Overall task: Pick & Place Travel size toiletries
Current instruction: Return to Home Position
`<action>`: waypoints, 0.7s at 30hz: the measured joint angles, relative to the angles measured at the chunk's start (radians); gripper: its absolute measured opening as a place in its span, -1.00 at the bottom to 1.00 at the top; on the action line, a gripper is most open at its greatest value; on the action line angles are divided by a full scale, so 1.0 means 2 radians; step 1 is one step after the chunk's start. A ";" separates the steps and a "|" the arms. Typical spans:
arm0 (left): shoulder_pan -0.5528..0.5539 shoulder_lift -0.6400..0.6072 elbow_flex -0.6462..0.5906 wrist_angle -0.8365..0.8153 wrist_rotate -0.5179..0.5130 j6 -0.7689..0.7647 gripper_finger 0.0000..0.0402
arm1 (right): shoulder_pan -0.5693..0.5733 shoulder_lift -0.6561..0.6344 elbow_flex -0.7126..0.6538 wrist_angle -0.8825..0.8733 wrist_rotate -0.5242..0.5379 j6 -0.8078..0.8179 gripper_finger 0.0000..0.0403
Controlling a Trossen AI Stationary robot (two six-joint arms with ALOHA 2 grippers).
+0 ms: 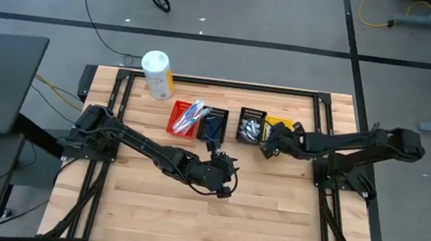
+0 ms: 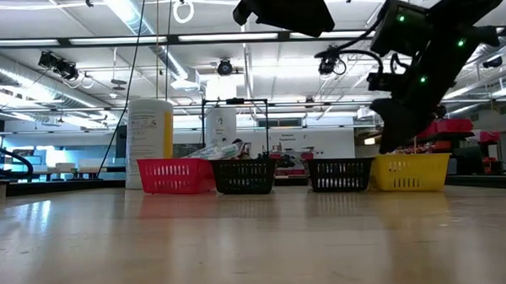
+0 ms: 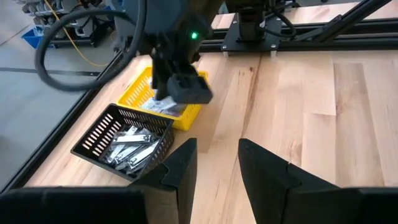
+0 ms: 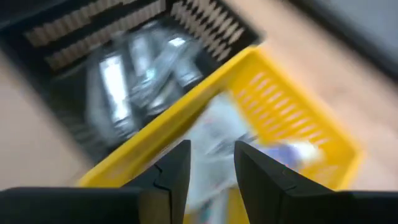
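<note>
Wooden table (image 1: pixel 270 214): left gripper (image 3: pixel 217 148) spread at centre; right gripper (image 4: pixel 212 150) spread over yellow basket (image 4: pixel 297 111) of white tubes (image 3: pixel 163 107), centre right.

Yellow slotted plastic basket (image 4: pixel 292 112): white contents (image 4: pixel 217 134) smeared, type unreadable. Silver bits (image 4: pixel 118 81) in black slotted basket (image 4: pixel 205 28) likewise. From above, right tool (image 1: pixel 267 146) covers most of the yellow basket. Low view: left arm (image 2: pixel 286 10) cut off at top edge.
</note>
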 joint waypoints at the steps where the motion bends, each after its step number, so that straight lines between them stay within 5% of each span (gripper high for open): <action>1: 0.000 0.000 0.000 0.000 0.000 0.000 -0.38 | 0.002 -0.009 0.000 -0.005 -0.020 0.005 -0.34; 6: 0.001 0.000 0.000 0.000 0.001 0.000 -0.38 | 0.008 -0.041 0.000 -0.011 -0.111 0.007 -0.34; 11: 0.001 0.000 0.000 -0.011 -0.008 0.011 -0.38 | 0.024 -0.048 0.000 0.033 -0.128 0.002 -0.34; 21: -0.031 -0.020 0.010 -0.190 -0.166 -0.076 -0.50 | 0.094 -0.047 -0.013 0.359 -0.236 -0.171 -0.38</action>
